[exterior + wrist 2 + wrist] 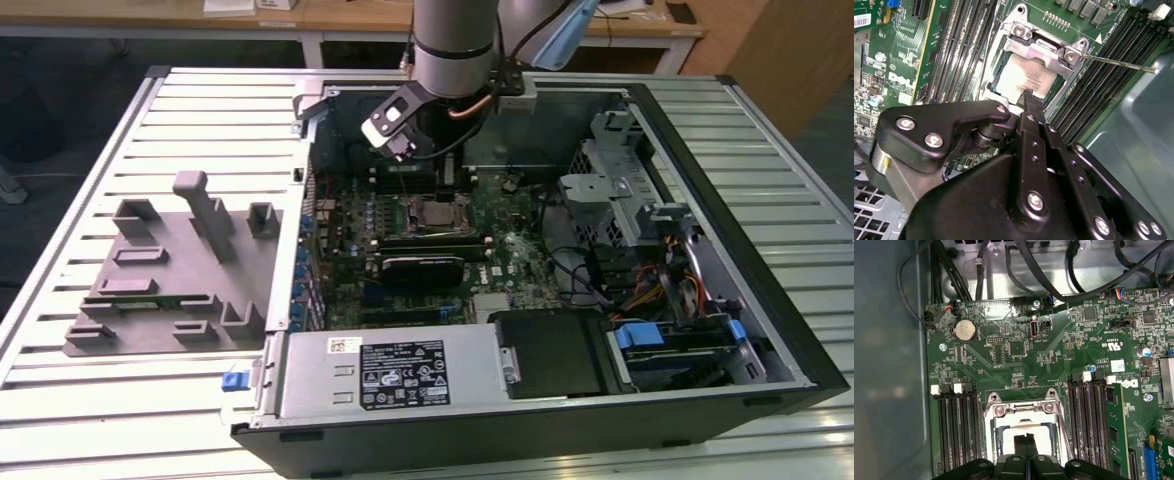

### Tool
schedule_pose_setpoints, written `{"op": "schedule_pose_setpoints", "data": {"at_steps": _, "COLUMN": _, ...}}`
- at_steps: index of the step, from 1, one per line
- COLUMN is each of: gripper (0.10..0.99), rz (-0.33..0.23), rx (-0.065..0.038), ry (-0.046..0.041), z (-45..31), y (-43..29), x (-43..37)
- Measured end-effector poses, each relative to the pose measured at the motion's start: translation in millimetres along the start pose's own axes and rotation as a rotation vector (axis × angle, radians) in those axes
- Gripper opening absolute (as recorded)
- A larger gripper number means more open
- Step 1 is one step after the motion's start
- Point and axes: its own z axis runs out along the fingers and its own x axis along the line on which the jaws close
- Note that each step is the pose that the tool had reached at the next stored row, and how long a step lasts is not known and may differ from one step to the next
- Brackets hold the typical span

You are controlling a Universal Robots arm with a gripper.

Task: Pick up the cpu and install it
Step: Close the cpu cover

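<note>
**Open computer case [754,250] on a slatted tabletop [80,400].** The arm enters from 12 o'clock in the exterior view. The cpu [1021,75] lies flat in the motherboard socket, inside its metal retention frame [1046,47], with memory slots [951,430] flanking it. The end effector [1027,96], fingers pressed together, has its tip at the cpu's edge; whether they touch cannot be told. A grey fixture tray [160,290] sits at 9 o'clock of the case.

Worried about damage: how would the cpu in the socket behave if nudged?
The cpu looks like a stiff flat plate, unlikely to flex. Its shiny metal top may let the end effector slip. Lying flat in the socket, it should not tip.
</note>
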Motion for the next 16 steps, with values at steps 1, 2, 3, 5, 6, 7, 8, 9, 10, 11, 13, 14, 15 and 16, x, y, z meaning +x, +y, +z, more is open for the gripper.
{"op": "schedule_pose_setpoints", "data": {"at_steps": 1, "gripper": 0.106, "rz": 0.000, "rx": 0.000, "ry": 0.0001, "z": 0.0, "y": 0.0, "x": 0.0}}
{"op": "schedule_pose_setpoints", "data": {"at_steps": 2, "gripper": 0.106, "rz": -0.001, "rx": 0.000, "ry": 0.0001, "z": 0.0, "y": 0.0, "x": 0.0}}
{"op": "schedule_pose_setpoints", "data": {"at_steps": 3, "gripper": 0.106, "rz": -0.010, "rx": 0.000, "ry": 0.0001, "z": 0.0, "y": 0.0, "x": 0.0}}
{"op": "schedule_pose_setpoints", "data": {"at_steps": 5, "gripper": 0.106, "rz": -0.042, "rx": 0.000, "ry": 0.0012, "z": 0.1, "y": -0.1, "x": 0.1}}
{"op": "schedule_pose_setpoints", "data": {"at_steps": 6, "gripper": 0.106, "rz": -0.061, "rx": 0.000, "ry": 0.0019, "z": 0.1, "y": -0.1, "x": 0.1}}
{"op": "schedule_pose_setpoints", "data": {"at_steps": 7, "gripper": 0.106, "rz": -0.079, "rx": 0.001, "ry": 0.0027, "z": 0.1, "y": 0.0, "x": 0.0}}
{"op": "schedule_pose_setpoints", "data": {"at_steps": 8, "gripper": 0.106, "rz": -0.097, "rx": 0.001, "ry": 0.0034, "z": 0.1, "y": 0.0, "x": 0.0}}
{"op": "schedule_pose_setpoints", "data": {"at_steps": 9, "gripper": 0.106, "rz": -0.115, "rx": 0.001, "ry": 0.0043, "z": 0.2, "y": 0.0, "x": 0.0}}
{"op": "schedule_pose_setpoints", "data": {"at_steps": 10, "gripper": 0.106, "rz": -0.133, "rx": 0.001, "ry": 0.0050, "z": 0.2, "y": 0.0, "x": 0.0}}
{"op": "schedule_pose_setpoints", "data": {"at_steps": 11, "gripper": 0.106, "rz": -0.151, "rx": 0.001, "ry": 0.0057, "z": 0.3, "y": 0.0, "x": 0.0}}
{"op": "schedule_pose_setpoints", "data": {"at_steps": 13, "gripper": 0.106, "rz": -0.188, "rx": 0.002, "ry": 0.0074, "z": 0.3, "y": 0.0, "x": 0.0}}
{"op": "schedule_pose_setpoints", "data": {"at_steps": 14, "gripper": 0.106, "rz": -0.206, "rx": 0.002, "ry": 0.0082, "z": 0.4, "y": 0.0, "x": 0.0}}
{"op": "schedule_pose_setpoints", "data": {"at_steps": 15, "gripper": 0.106, "rz": -0.224, "rx": 0.002, "ry": 0.0090, "z": 0.4, "y": 0.0, "x": 0.0}}
{"op": "schedule_pose_setpoints", "data": {"at_steps": 16, "gripper": 0.106, "rz": -0.242, "rx": 0.002, "ry": 0.0097, "z": 0.4, "y": 0.0, "x": 0.0}}
